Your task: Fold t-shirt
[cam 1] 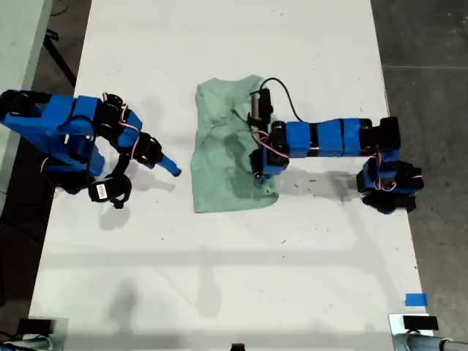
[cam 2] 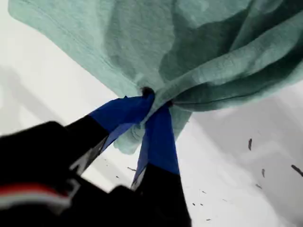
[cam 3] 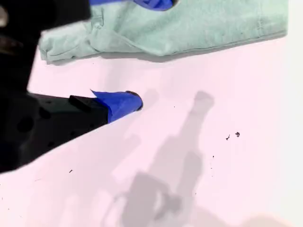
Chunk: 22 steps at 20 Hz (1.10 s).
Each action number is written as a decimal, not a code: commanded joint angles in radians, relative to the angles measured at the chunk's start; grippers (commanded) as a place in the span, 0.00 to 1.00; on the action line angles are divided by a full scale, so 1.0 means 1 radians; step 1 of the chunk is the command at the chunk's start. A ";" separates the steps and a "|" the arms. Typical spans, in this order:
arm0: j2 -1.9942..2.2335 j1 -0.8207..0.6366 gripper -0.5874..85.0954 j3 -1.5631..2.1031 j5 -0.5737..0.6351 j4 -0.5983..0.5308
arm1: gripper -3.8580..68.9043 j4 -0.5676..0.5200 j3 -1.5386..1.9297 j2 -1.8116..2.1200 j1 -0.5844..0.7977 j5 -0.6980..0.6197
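The pale mint-green t-shirt (cam 1: 219,146) lies rumpled in the middle of the white table, partly doubled over itself. My first gripper (cam 1: 261,178) reaches in from the exterior view's right and is shut on a bunched fold of the t-shirt (cam 2: 199,47) near its near-right corner, the cloth lifted and draped from the blue fingertips (cam 2: 158,142). My second gripper (cam 1: 174,170) rests low over the bare table just off the shirt's edge on the exterior view's left. It is wide open and holds nothing (cam 3: 132,101), with the t-shirt (cam 3: 189,23) a short way beyond it.
The white table (cam 1: 219,292) runs the length of the exterior view, with dark floor past both long edges. A blue tape mark (cam 1: 415,299) sits near the corner at the exterior view's lower right. Small dark specks dot the tabletop.
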 commanded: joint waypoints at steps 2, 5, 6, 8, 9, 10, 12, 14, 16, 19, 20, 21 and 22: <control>0.043 -0.009 0.41 0.003 0.000 -0.015 | 0.57 0.006 -0.143 0.000 -0.025 -0.034; 0.043 -0.014 0.41 -0.002 0.003 -0.026 | 0.50 0.215 -0.276 0.089 0.020 -0.089; 0.043 -0.014 0.41 -0.006 0.003 -0.026 | 0.49 0.218 -0.232 0.170 0.041 -0.110; 0.043 -0.012 0.41 -0.020 0.003 -0.026 | 0.47 0.221 -0.127 0.328 0.084 -0.144; 0.043 -0.008 0.41 -0.035 0.003 -0.021 | 0.46 0.222 -0.066 0.400 0.106 -0.156; 0.043 0.000 0.41 -0.057 -0.003 -0.017 | 0.46 0.222 0.000 0.468 0.127 -0.161; 0.026 0.029 0.41 -0.081 -0.025 -0.037 | 0.45 0.219 0.115 0.560 0.158 -0.164; -0.044 0.063 0.41 -0.094 -0.044 -0.109 | 0.43 0.213 0.183 0.591 0.169 -0.161; -0.192 0.101 0.41 -0.187 -0.067 -0.160 | 0.43 0.210 0.210 0.592 0.170 -0.160; -0.425 0.144 0.42 -0.360 -0.095 -0.187 | 0.42 0.209 0.238 0.597 0.170 -0.156; -0.469 0.147 0.42 -0.382 -0.104 -0.212 | 0.41 0.209 0.252 0.607 0.170 -0.155; -0.505 0.147 0.42 -0.385 -0.117 -0.238 | 0.41 0.209 0.268 0.620 0.170 -0.153; -0.540 0.143 0.42 -0.385 -0.127 -0.258 | 0.40 0.209 0.288 0.635 0.170 -0.152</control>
